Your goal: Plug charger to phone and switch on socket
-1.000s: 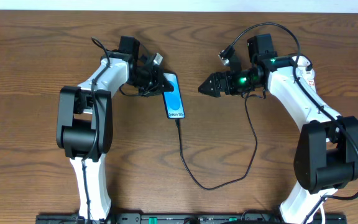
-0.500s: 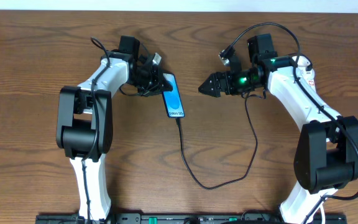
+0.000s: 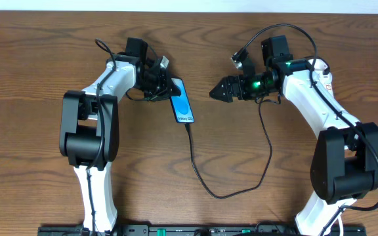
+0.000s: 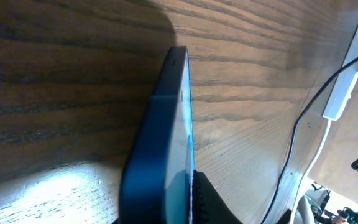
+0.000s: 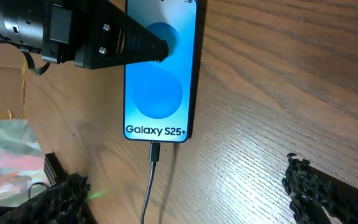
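The phone [image 3: 184, 106] is held just above the table with its light blue "Galaxy S25+" screen up, also seen in the right wrist view [image 5: 160, 81]. My left gripper [image 3: 165, 88] is shut on its far end, one finger on the screen [image 5: 148, 46]. In the left wrist view the phone [image 4: 160, 143] shows edge-on between my fingers. The charger [image 3: 202, 185], a thin black cable, has its tip in the phone's near end [image 5: 155, 151]. My right gripper [image 3: 216, 93] is open and empty, just right of the phone [image 5: 182, 186]. The socket [image 4: 347, 71] shows in the left wrist view, white with a red mark.
The black cable loops toward the front of the table, then runs back up under my right arm [image 3: 307, 85]. A dark rail [image 3: 189, 230] runs along the front edge. The tabletop is brown wood.
The phone's far end has shifted slightly left with my left gripper. My right arm has not moved.
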Tool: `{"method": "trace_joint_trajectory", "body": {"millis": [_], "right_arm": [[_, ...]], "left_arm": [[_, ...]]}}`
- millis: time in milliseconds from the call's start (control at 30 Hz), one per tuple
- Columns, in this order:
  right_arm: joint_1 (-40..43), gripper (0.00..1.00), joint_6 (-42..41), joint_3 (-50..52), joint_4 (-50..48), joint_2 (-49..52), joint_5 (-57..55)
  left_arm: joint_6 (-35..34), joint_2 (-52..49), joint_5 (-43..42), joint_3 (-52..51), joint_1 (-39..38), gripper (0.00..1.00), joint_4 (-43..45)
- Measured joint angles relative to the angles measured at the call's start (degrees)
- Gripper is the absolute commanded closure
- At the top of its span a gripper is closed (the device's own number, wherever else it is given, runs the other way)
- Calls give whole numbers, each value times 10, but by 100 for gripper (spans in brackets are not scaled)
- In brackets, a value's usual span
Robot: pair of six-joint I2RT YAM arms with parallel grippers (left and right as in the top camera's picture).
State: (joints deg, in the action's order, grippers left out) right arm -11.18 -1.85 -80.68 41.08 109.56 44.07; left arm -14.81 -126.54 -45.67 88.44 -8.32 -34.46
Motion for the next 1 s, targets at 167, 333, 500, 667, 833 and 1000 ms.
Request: {"method": "trace_joint_trajectory", "body": {"millis": [167, 333, 500, 667, 833, 1000], "right_arm": [[0, 1, 0, 0, 0, 0, 0], [0, 1, 0, 0, 0, 0, 0], [0, 1, 0, 0, 0, 0, 0], [0, 1, 0, 0, 0, 0, 0], [0, 1, 0, 0, 0, 0, -2], [0, 1, 0, 0, 0, 0, -3]], "left_arm": [[-1, 0, 3, 0, 0, 76, 0], [0, 0, 6, 0, 0, 76, 0], [0, 0, 6, 0, 0, 72, 0], [0, 0, 7, 0, 0, 67, 0], [0, 0, 9, 0, 0, 65, 0], [0, 0, 13, 0, 0, 64, 0]]}}
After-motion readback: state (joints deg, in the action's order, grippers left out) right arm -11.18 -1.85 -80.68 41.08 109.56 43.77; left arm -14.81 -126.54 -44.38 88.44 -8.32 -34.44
